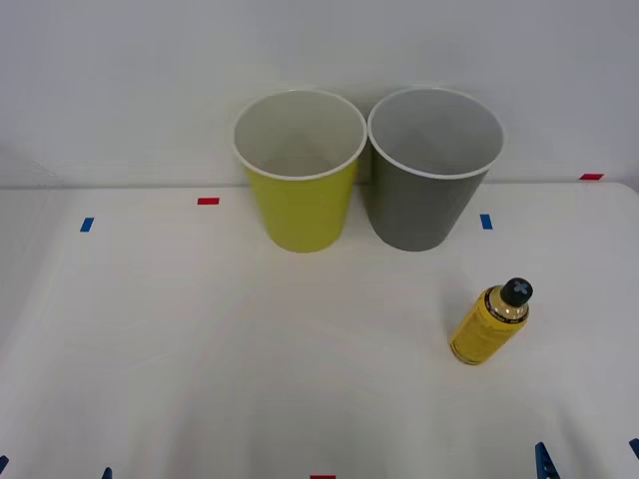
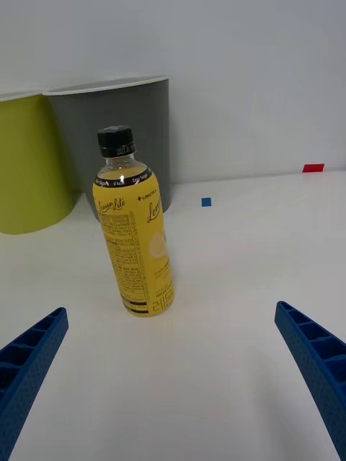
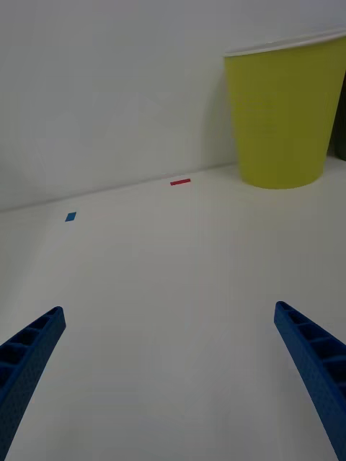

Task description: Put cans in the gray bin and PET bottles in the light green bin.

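Currently my right gripper point(image 2: 173, 382) is spread wide, empty, facing the upright PET bottle point(image 2: 134, 230) on the counter point(image 1: 250, 349) near the gray bin point(image 1: 427, 170). Risk: tall bottle topples under an off-centre squeeze.

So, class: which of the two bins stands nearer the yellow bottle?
The gray bin, on the robot's right. The bottle stands just in front of it, while the light green bin sits farther to the left.
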You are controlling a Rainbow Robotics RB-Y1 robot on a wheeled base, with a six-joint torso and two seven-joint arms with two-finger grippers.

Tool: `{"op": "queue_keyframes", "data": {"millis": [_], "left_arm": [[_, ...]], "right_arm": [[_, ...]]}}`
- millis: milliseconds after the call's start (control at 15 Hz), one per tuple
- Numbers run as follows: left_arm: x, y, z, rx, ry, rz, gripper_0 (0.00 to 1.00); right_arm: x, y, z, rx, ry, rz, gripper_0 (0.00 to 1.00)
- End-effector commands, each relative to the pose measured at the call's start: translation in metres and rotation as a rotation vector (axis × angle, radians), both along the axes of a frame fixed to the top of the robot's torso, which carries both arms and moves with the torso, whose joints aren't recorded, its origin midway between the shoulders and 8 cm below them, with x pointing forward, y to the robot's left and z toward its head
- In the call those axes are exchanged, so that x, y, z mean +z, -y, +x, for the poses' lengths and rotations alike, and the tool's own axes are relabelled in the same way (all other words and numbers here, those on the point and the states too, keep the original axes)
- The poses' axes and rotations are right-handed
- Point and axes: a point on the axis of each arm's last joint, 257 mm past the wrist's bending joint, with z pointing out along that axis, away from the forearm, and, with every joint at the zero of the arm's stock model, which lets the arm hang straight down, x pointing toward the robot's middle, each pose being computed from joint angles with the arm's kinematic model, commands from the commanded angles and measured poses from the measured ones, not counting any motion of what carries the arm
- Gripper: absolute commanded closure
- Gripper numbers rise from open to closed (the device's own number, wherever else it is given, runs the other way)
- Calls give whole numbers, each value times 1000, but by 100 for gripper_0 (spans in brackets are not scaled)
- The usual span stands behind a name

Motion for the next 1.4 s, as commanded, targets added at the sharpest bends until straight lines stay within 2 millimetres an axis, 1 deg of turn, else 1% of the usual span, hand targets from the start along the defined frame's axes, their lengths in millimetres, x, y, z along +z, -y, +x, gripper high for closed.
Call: {"op": "queue_keyframes", "data": {"millis": [67,1400], "left_arm": [[0,0,0,0,0,0,0],[0,0,0,0,0,0,0]], "right_arm": [[0,0,0,0,0,0,0],[0,0,0,0,0,0,0]]}}
